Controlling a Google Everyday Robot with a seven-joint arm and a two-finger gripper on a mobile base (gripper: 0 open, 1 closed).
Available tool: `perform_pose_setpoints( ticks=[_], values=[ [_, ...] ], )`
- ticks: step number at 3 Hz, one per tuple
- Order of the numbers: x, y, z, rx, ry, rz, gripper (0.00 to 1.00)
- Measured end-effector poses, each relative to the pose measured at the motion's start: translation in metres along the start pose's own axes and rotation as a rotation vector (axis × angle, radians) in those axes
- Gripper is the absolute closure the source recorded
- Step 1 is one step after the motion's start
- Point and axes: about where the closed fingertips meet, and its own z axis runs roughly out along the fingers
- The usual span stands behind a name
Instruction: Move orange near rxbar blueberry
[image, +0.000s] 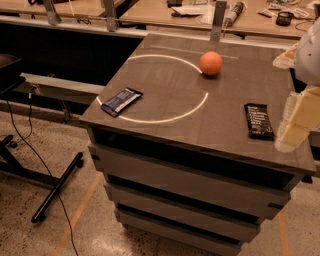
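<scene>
noting positions: orange (211, 63) sits toward the far side of the table (165, 85), on the white arc (150, 120). blue bar (120, 101) lies flat near the left front edge, at the arc's left end, well apart from the orange. — k

gripper? — m

gripper (295, 117) is at the right edge of view, over the table's right side, just beside the black bar (259, 120) (the decoy). it carries nothing that i can see. open or closed: cannot tell from here. my read is that the reach to the orange is the step in hand. — k

risks from here? — m

three, all judgement.
1. the orange is round and smooth. a grasp off its middle would likely squirt it out, and then it rolls.
2. the black bar lies close to the gripper, so a low sweep toward the orange could push it off the front right.
3. the blue bar sits close to the left edge. a hard set-down, or a roll on release, could nudge the bar over or send the orange off the table. — k

mitigation? — m

come down from above, centred. carry high. release low, on the inboard side of the blue bar. — k
</scene>
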Motion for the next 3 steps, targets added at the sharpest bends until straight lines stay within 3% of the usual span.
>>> perform_pose_setpoints(
  ticks=[2, 3],
  values=[
    [-0.002, -0.006, -0.001, 0.024, -0.015, 0.019, 0.0],
    [-0.01, -0.038, -0.004, 0.103, -0.083, 0.077, 0.0]
  ],
)
